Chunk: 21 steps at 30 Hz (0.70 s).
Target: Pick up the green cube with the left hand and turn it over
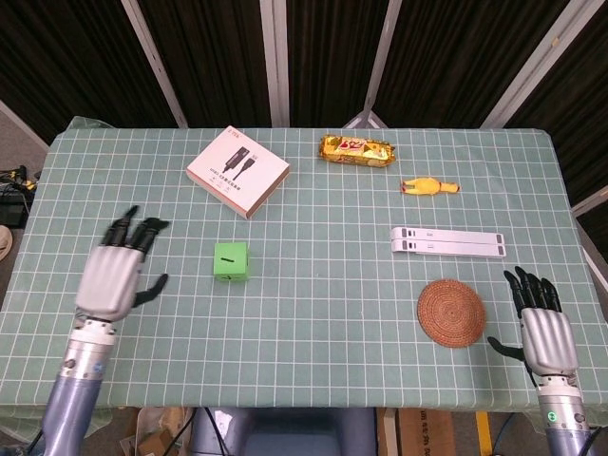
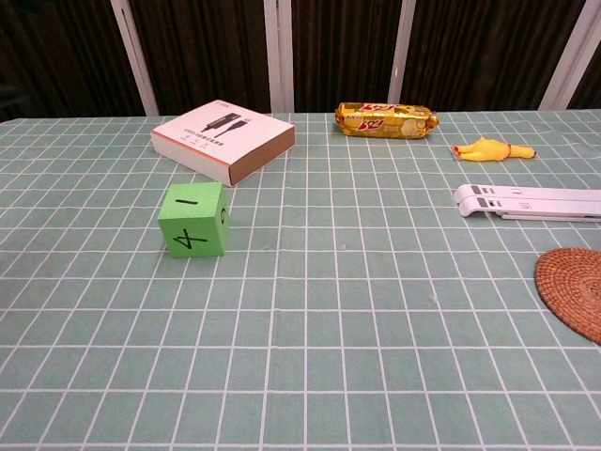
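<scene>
The green cube point(image 1: 231, 261) rests alone on the checked tablecloth, left of centre. In the chest view the green cube point(image 2: 193, 220) shows a "1" on top and a "4" on its front face. My left hand point(image 1: 118, 275) hovers well to the cube's left, fingers spread and holding nothing; it does not appear in the chest view. Near the front right corner my right hand point(image 1: 544, 323) is held up with its fingers apart and empty, seen only in the head view.
A white cable box point(image 1: 238, 172) lies behind the cube. Farther right are a yellow snack pack point(image 1: 355, 150), a rubber chicken point(image 1: 428, 187), a white folded stand point(image 1: 447, 241) and a round woven coaster point(image 1: 451, 313).
</scene>
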Available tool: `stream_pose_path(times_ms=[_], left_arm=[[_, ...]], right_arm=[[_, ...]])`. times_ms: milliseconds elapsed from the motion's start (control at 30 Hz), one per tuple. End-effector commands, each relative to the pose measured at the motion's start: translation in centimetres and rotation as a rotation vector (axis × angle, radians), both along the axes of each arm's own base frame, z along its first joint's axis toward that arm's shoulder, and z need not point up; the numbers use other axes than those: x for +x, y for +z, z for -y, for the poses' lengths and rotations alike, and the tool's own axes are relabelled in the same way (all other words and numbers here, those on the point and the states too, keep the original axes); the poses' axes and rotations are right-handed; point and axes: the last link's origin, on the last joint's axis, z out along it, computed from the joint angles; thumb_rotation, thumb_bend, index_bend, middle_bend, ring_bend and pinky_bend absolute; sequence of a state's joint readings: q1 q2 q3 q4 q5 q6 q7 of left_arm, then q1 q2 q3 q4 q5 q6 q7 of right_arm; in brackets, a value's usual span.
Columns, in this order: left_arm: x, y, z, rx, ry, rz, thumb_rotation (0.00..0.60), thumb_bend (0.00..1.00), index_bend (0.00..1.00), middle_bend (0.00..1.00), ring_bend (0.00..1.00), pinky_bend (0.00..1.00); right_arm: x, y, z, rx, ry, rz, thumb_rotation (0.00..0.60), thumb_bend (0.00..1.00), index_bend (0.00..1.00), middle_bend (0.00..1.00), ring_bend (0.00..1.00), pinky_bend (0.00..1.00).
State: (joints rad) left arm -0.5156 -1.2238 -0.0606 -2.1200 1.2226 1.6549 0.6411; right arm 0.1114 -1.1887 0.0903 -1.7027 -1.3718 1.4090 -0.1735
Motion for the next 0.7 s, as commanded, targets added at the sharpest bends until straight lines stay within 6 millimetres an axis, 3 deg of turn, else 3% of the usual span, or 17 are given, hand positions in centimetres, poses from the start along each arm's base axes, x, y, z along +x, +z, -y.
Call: stream_pose_path(times_ms=[33, 133, 267, 700], left_arm=[[-9.2, 2.7, 4.7, 0.168, 0.073, 0.076, 0.600, 0.32, 0.19, 0.16, 0.01, 0.13], [-12.1, 3.3, 6.1, 0.188, 0.093, 0.080, 0.600, 0.30, 0.19, 0.16, 0.01, 0.16], [-13.8, 3.1, 7.5, 0.195, 0.116, 0.046, 0.600, 0.30, 0.18, 0.16, 0.01, 0.16], [-14.5, 2.3, 7.4, 0.069, 0.153, 0.043, 0.600, 0.30, 0.17, 0.16, 0.01, 0.16]], right_arm=[[0.2, -0.1, 0.0, 0.000, 0.027, -0.006, 0.600, 0.07, 0.05, 0.00, 0.00, 0.00], [0.4, -0.2, 0.0, 0.002, 0.061, -0.008, 0.600, 0.07, 0.05, 0.00, 0.00, 0.00], [0.5, -0.1, -0.2, -0.003, 0.093, -0.028, 0.600, 0.07, 0.05, 0.00, 0.00, 0.00], [0.6, 0.6, -0.5, -0.052, 0.110, -0.030, 0.600, 0.07, 0.05, 0.00, 0.00, 0.00]])
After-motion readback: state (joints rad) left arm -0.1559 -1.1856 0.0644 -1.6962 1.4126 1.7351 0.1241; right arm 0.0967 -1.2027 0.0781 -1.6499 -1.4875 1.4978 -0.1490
